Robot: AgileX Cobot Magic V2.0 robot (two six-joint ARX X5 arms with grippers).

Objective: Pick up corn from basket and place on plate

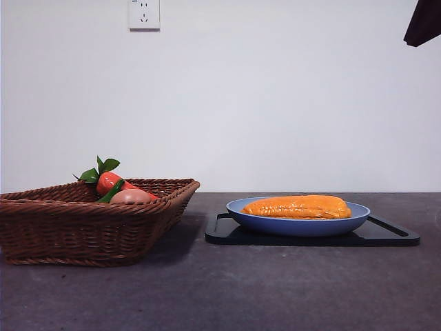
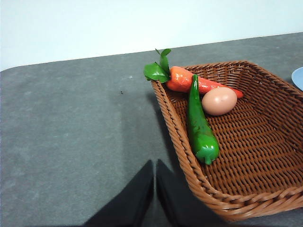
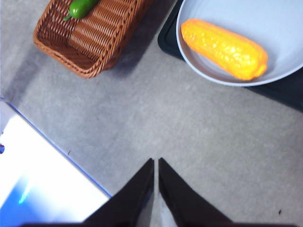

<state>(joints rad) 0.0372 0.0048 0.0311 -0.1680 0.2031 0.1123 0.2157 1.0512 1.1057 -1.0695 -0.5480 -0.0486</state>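
Note:
The orange-yellow corn [image 1: 298,207] [image 3: 224,48] lies flat in the light-blue plate [image 1: 296,224] [image 3: 279,28], right of the brown wicker basket [image 1: 83,227] [image 2: 265,137] [image 3: 90,42]. My right gripper [image 3: 155,163] is shut and empty, raised above the bare table in front of the plate; an arm's dark tip [image 1: 423,22] shows at the top right corner of the front view. Beside the basket's outer wall, over the table, my left gripper [image 2: 154,166] hangs shut and empty.
The plate rests on a flat black tray [image 1: 386,234]. In the basket lie a red-orange carrot with green leaves [image 2: 182,78], a long green pepper [image 2: 200,127] and a brownish-pink egg [image 2: 219,100]. A wall with a socket [image 1: 144,14] stands behind the grey table.

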